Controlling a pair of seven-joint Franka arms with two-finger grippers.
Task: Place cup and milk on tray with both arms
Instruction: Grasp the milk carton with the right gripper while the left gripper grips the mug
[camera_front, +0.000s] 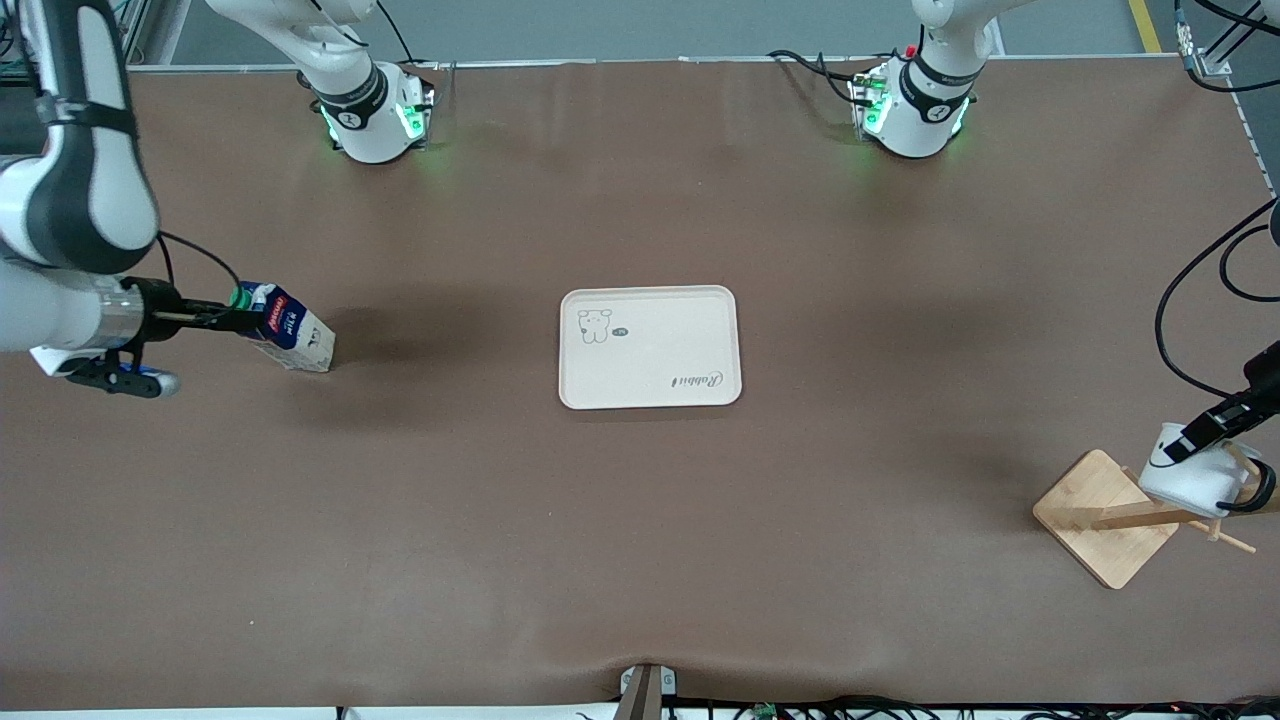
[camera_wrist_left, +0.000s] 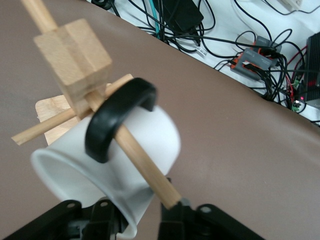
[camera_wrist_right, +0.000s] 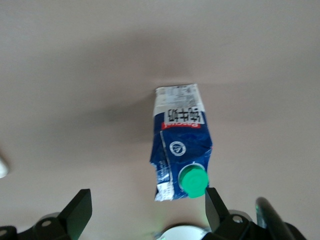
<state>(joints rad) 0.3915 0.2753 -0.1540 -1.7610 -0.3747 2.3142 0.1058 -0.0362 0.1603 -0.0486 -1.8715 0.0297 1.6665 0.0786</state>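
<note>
The left gripper (camera_wrist_left: 142, 220), mostly cut off, is closing on the cup (camera_wrist_left: 107, 165) hanging on the rack (camera_front: 1105, 515), while the right gripper (camera_wrist_right: 145, 212) gapes above the milk (camera_wrist_right: 180, 150).

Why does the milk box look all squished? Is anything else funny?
The milk carton's blue top is dented and crumpled near its green cap, with the right claw open above it. The cup hangs sideways by its handle on a wooden rack peg, the left claw at its rim. The tray holds nothing yet.
</note>
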